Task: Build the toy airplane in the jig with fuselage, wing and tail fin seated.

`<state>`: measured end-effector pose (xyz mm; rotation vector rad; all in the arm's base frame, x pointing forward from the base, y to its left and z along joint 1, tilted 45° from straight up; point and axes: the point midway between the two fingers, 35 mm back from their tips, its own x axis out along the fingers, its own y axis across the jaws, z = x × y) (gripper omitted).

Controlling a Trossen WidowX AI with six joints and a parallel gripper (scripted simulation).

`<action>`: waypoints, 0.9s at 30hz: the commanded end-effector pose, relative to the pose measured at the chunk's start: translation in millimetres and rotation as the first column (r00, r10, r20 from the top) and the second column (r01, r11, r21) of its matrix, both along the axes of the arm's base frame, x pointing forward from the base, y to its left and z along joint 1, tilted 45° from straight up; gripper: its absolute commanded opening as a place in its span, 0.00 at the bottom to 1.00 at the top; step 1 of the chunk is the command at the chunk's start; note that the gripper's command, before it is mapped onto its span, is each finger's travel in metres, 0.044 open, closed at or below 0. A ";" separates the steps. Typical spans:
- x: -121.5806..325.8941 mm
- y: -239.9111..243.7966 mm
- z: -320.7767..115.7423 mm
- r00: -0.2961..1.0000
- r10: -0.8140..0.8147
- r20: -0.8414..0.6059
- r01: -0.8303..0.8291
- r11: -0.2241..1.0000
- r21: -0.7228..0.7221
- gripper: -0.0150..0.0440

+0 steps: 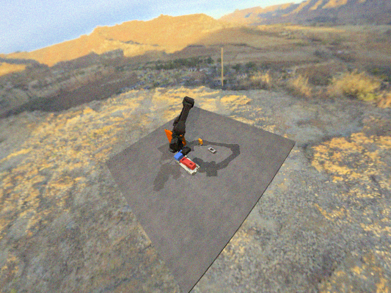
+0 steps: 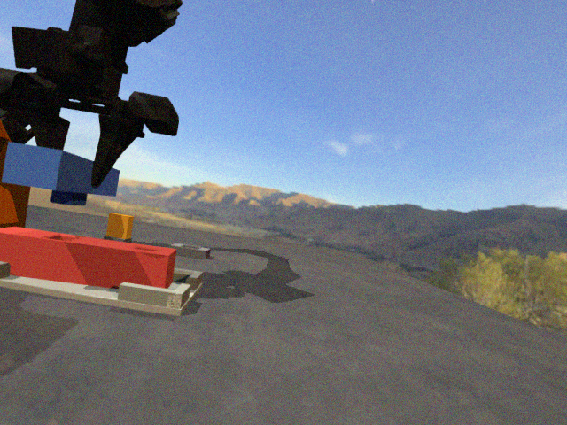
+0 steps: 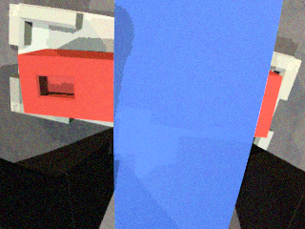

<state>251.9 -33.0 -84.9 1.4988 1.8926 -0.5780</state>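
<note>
Gripping the blue wing between our gripper's fingers, we hold it above the red fuselage, its tab pointing down, clear of the socket. The fuselage lies in the pale cradle; the orange tail fin stands apart, off the fuselage.

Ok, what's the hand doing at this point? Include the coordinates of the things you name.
Hand [image 1: 179, 155] [image 2: 78, 169] [image 3: 177, 140]: shut on the blue wing [image 1: 178, 155] [image 2: 31, 166] [image 3: 191, 95], holding it above the red fuselage [image 1: 188, 163] [image 2: 114, 260] [image 3: 95, 86].
</note>
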 end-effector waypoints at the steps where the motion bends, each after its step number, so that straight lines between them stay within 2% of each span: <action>1: -0.6 -0.4 -0.6 1.000 -0.001 -0.004 0.001 1.000 -0.004 0.59; 27: -6.2 24.2 -27.3 1.000 -0.002 -0.004 0.002 1.000 -0.002 0.59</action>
